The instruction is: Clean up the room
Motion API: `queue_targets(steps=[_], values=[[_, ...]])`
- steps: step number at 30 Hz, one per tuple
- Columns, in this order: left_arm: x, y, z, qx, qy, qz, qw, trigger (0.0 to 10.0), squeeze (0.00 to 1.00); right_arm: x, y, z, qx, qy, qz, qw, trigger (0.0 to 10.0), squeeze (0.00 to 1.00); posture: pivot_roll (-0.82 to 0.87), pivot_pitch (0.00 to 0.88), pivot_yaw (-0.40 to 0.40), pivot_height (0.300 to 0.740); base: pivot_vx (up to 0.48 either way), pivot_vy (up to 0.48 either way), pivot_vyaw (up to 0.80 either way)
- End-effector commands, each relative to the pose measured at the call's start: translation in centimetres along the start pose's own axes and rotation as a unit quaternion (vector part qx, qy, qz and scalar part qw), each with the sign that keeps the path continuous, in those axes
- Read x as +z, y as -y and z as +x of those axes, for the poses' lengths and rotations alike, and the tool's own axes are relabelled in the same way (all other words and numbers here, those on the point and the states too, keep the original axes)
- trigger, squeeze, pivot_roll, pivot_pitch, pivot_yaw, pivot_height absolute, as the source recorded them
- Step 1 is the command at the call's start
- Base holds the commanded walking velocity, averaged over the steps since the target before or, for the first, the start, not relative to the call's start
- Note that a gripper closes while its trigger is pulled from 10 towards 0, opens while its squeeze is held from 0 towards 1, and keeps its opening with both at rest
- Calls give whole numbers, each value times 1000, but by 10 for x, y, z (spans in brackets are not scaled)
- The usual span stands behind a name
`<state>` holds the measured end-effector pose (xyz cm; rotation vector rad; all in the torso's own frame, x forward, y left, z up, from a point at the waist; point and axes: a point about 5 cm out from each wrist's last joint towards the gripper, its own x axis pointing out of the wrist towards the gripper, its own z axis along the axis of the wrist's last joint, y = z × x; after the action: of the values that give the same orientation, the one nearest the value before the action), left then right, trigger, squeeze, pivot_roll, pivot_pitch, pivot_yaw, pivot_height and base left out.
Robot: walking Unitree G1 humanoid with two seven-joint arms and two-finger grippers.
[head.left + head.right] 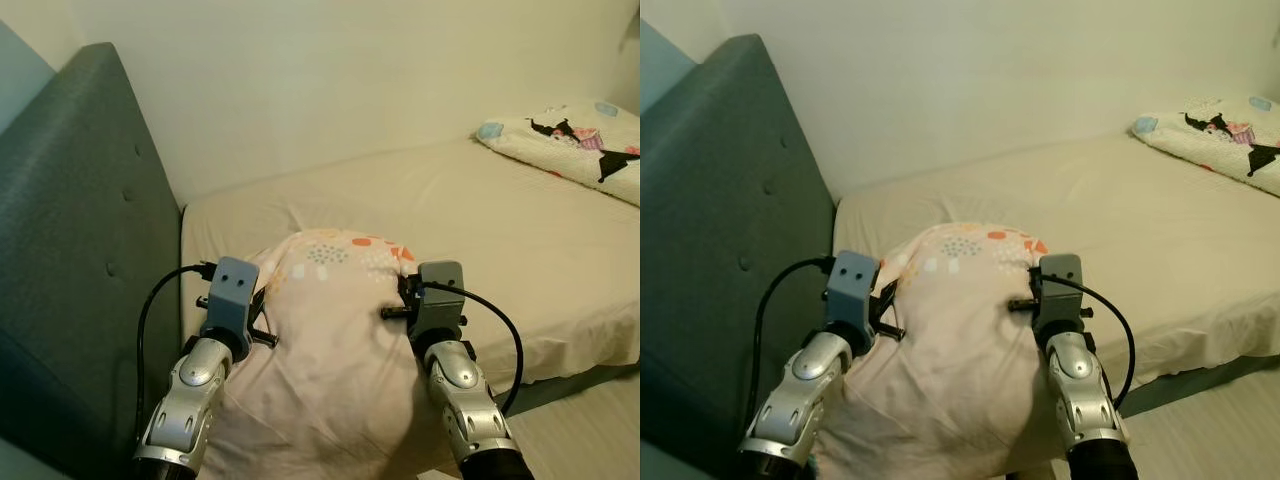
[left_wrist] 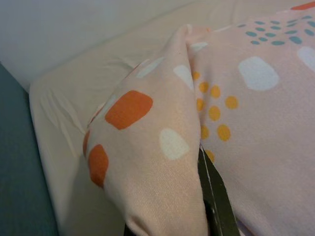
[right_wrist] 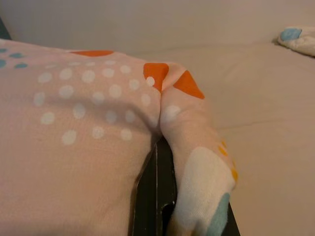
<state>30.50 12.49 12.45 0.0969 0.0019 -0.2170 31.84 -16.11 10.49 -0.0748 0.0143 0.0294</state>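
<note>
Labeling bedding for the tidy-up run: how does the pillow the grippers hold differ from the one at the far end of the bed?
The pink pillow has dots and orange patches; the far pillow is whitish with black figures. The pink pillow is pinched by the left gripper and right gripper near the headboard; the far pillow lies untouched on the bed. Both are patterned.

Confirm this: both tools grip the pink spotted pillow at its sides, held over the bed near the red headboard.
One detail is wrong: the headboard is grey-green, not red, as the left eye view shows. The rest holds: the left tool and right tool each pinch a side of the pink spotted pillow over the bed.
</note>
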Motion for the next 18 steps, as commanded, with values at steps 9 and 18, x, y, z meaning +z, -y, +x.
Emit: queue_targets(steps=[9,18], values=[[8,-1,0,-9,13,20,1000,10000,0,6,-1,2,-10,18,6,1000,10000,0,-52,68,81,616,0,0,0],[10,-7,-1,-2,15,29,999,10000,0,8,-3,4,-6,22,12,1000,10000,0,-43,71,84,601,0,0,0]])
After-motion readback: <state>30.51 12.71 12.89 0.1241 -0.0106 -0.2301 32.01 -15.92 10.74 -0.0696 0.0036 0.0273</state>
